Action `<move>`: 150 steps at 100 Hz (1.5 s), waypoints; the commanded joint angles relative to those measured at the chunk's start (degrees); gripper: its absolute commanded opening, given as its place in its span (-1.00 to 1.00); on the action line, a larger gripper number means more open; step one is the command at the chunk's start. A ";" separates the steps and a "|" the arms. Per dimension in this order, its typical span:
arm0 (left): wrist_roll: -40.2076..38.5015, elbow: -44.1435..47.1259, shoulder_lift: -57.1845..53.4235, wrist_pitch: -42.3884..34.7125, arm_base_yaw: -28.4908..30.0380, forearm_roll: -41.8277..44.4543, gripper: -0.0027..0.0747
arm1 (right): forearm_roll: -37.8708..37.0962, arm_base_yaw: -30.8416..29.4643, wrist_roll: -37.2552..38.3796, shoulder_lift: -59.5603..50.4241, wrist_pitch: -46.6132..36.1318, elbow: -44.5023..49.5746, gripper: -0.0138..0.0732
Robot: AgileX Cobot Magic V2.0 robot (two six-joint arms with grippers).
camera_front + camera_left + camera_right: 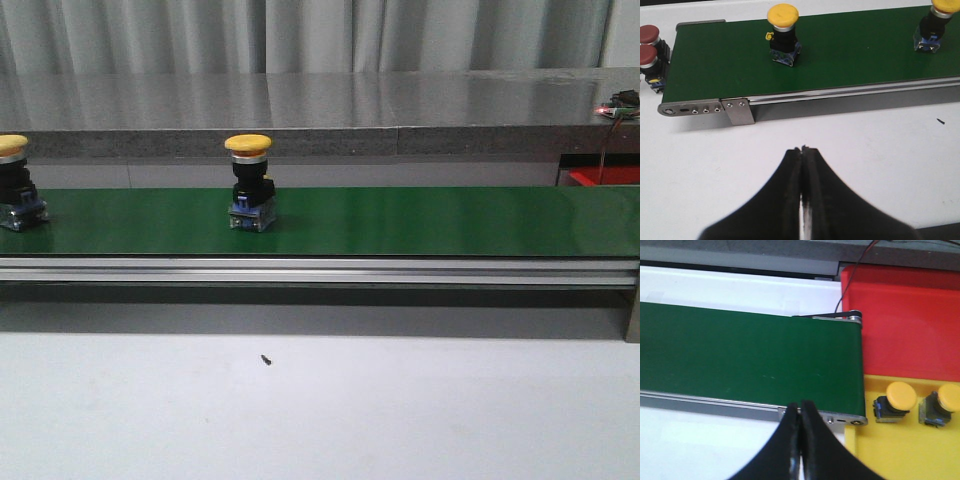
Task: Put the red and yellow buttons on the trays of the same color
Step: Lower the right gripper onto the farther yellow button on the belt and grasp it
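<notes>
We count two yellow buttons [249,183] [14,182] on the green belt [400,220], two red buttons [649,35] [647,55] off its end, two yellow buttons [896,401] [943,405] in the yellow tray [900,455], and one red tray [910,325].

Taking the long green conveyor belt [400,220] as my landmark: one yellow-capped push button [250,183] stands on it left of centre, another [15,182] at its left end. Two yellow-capped buttons [896,402] sit in the yellow plastic tray [900,450] past its right end, the red plastic tray [910,325] behind that.

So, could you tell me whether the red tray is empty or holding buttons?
Empty, as far as visible: the red tray shows only bare floor, though part lies outside the right wrist view.
</notes>
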 commanded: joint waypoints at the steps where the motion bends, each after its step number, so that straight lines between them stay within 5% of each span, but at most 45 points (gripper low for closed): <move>1: 0.16 -1.44 0.15 -3.04 -0.34 -1.24 -0.98 | -0.67 2.15 -0.52 4.08 -1.12 -5.97 -0.82; 14: 0.16 -1.44 0.15 -3.04 -0.34 -1.24 -0.98 | -0.62 5.72 -0.52 10.16 2.74 -12.38 -0.59; 36: 0.16 -1.44 0.15 -3.04 -0.34 -1.24 -0.98 | -0.22 10.80 -0.52 19.85 10.46 -22.79 0.41; 50: 0.16 -1.44 0.15 -3.04 -0.34 -1.24 -0.98 | 0.25 13.72 -0.52 26.05 14.48 -28.41 0.74; 113: 0.16 -1.44 0.15 -3.04 -0.34 -1.24 -0.98 | 9.64 16.58 3.86 52.89 30.08 -59.15 0.75; 150: 0.16 -1.44 0.15 -3.04 -0.34 -1.24 -0.98 | 6.47 20.20 22.94 66.15 35.54 -76.34 0.63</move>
